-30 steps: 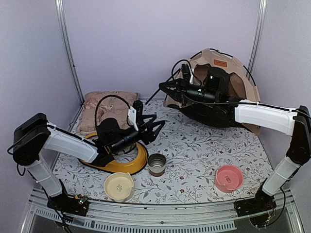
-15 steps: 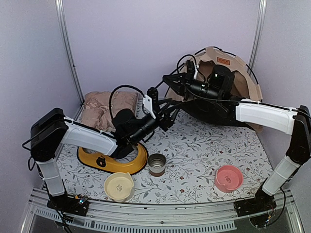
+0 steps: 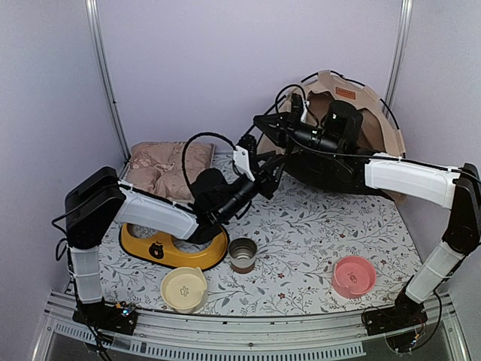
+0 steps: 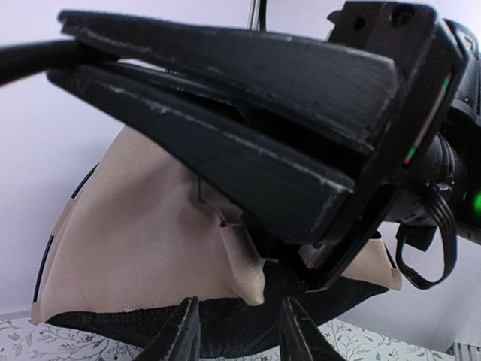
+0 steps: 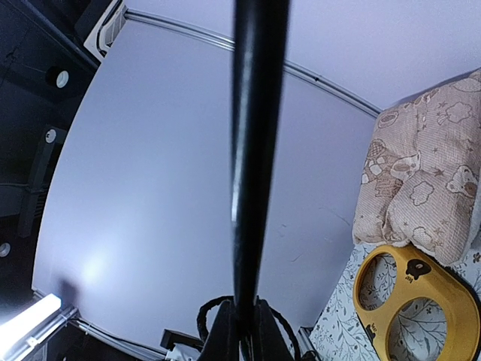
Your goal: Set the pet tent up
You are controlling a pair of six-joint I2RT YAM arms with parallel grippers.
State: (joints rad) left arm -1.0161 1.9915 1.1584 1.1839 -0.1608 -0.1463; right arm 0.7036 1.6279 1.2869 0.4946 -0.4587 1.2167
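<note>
The tan pet tent [image 3: 368, 113] stands partly raised at the back right, with its brown label [image 3: 346, 94] near the top and black poles along its edges. My right gripper [image 3: 264, 124] is at the tent's left side, shut on a thin black pole [image 5: 254, 150] that runs up between its fingers [image 5: 244, 331]. My left gripper [image 3: 268, 167] is open just below the right one. In the left wrist view its open jaws [image 4: 237, 338] face a tan fabric flap [image 4: 244, 263] and the tent's black base [image 4: 225, 327], without touching them. No pom-pom is in view.
A pinkish patterned cushion [image 3: 161, 165] lies at the back left. A yellow double-bowl feeder [image 3: 176, 248], a metal cup [image 3: 242, 254], a cream bowl [image 3: 184, 289] and a pink bowl [image 3: 353, 276] sit on the floral mat [image 3: 316, 226]. The walls are close behind.
My left arm has swung from over the yellow feeder back and right, up to the tent's left side. My right gripper has lifted the pole slightly, and the tent stands a little higher.
</note>
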